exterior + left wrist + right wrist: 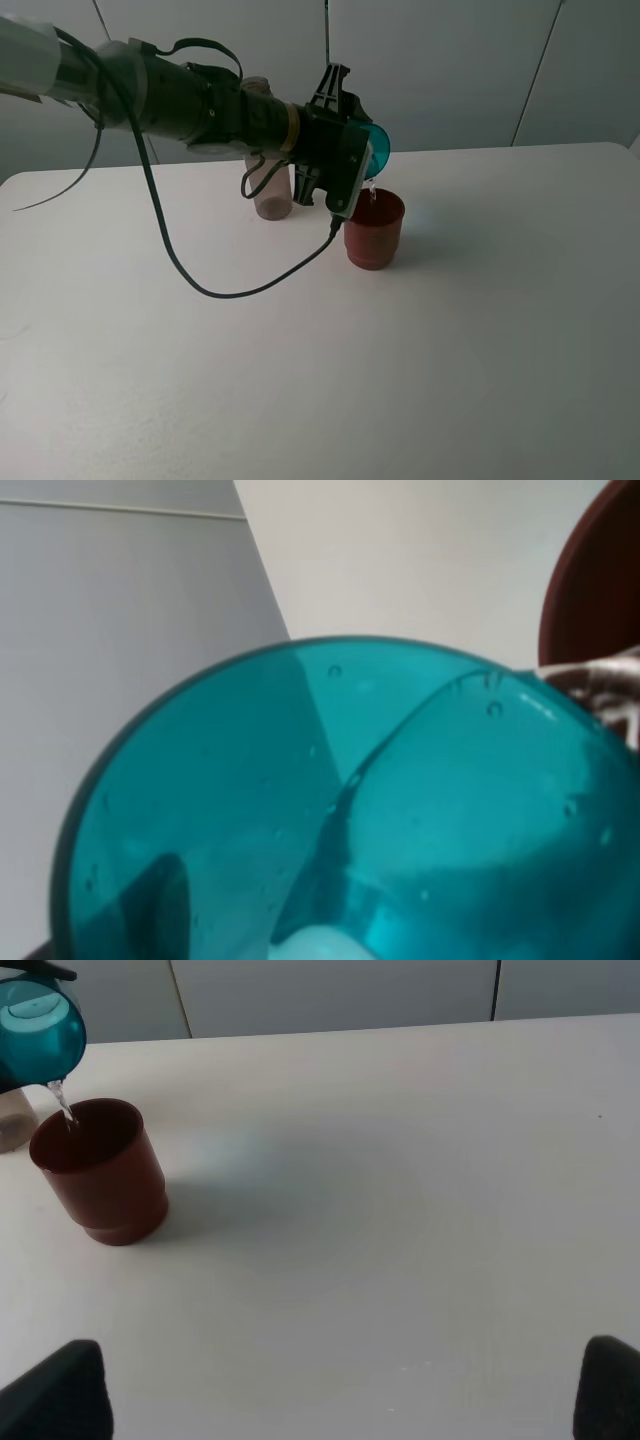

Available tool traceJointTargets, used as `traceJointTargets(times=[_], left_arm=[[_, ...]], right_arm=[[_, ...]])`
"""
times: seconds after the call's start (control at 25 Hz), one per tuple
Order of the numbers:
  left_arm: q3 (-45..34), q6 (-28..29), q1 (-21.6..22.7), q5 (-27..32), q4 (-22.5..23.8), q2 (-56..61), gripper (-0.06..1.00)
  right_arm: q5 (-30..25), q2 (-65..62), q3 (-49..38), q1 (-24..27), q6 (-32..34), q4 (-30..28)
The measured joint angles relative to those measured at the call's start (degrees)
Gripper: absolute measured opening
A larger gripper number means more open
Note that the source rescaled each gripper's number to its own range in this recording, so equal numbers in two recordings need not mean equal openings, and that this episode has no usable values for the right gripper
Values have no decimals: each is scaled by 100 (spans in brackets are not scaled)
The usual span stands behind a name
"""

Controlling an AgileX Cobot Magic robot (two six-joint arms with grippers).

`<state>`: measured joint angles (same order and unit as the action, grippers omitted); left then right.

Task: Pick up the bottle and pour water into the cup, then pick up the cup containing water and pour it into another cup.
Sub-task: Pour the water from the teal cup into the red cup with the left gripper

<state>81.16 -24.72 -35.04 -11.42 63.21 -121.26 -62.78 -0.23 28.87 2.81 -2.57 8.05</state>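
From the high camera we see the left arm point(180, 95) reaching in from the left above the white table point(480, 330), its cable drooping in a loop onto the tabletop. Behind the arm stands the brownish bottle point(270, 192), upright near the table's far edge; the arm hides its upper body, and only its lower part and a bit of neck show. Further right, the left gripper point(352, 160) holds the teal cup point(378, 150) tipped steeply over the red cup point(375, 230); its fingers are clamped on the tumbler, though we cannot make out the pads themselves. A thin stream of water point(62, 1105) falls from the teal rim into the red cup, which stands upright on the table just right of the bottle. In the left wrist view the teal cup point(330, 810) fills nearly everything, water pooled toward its lip, the red cup cut off at the edge. The right gripper point(340, 1390) shows only two dark fingertips, spread wide with nothing between them.
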Motion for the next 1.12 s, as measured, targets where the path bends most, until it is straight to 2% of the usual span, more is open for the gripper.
traceJointTargets(times=[0.48,0.84,1.12], left_arm=[[0,-705,-13,0,-370,0,4],[0,-1498,-13,0,-547,0,4],[0,-1754,-13,0,-655,0,4]], right_arm=[[0,0,0,0,0,0],[0,0,0,0,0,0],[0,0,0,0,0,0]])
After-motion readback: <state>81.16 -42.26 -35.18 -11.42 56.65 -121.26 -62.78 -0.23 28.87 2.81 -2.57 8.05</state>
